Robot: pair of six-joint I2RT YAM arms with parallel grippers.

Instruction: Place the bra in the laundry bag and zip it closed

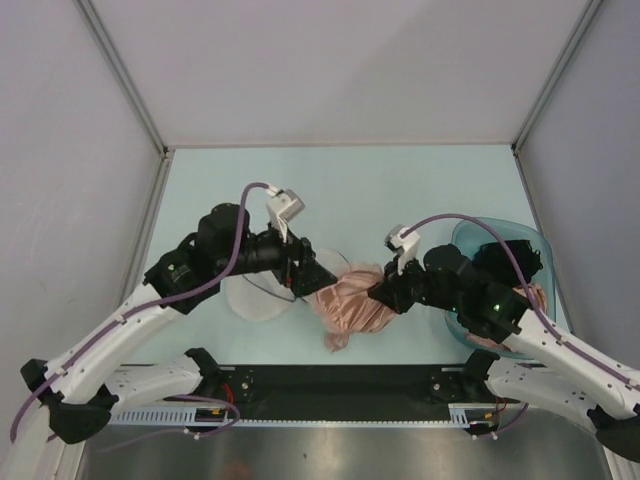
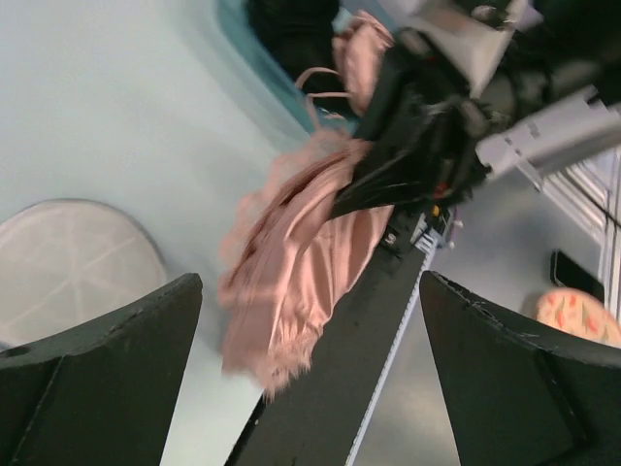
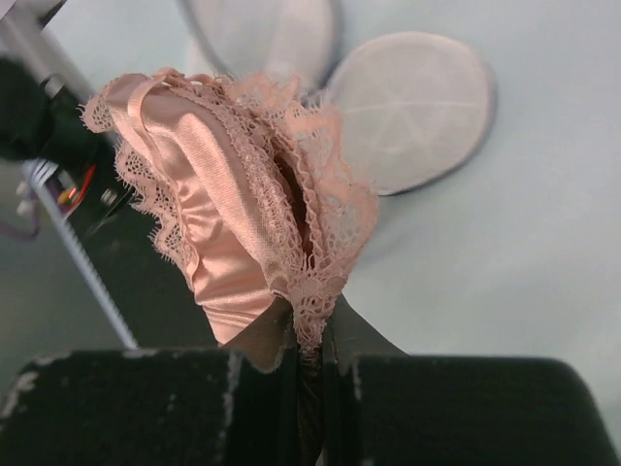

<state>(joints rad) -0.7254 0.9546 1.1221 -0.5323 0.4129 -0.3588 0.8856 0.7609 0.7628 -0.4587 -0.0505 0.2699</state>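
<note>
The salmon-pink satin bra (image 1: 350, 306) with lace trim hangs bunched from my right gripper (image 1: 381, 292), which is shut on its lace edge (image 3: 312, 309). It is held above the table, and shows in the left wrist view (image 2: 296, 254). The white mesh laundry bag (image 1: 262, 296) lies open, its two round halves flat on the table (image 3: 412, 112), left of the bra. My left gripper (image 1: 310, 275) is open and empty, over the bag's right side, its fingers (image 2: 116, 359) wide apart and facing the bra.
A translucent teal basin (image 1: 500, 265) at the right holds a black garment (image 1: 510, 262) and more pink cloth (image 2: 361, 53). A black rail (image 1: 330, 380) runs along the near edge. Grey walls enclose the pale table (image 1: 340, 190).
</note>
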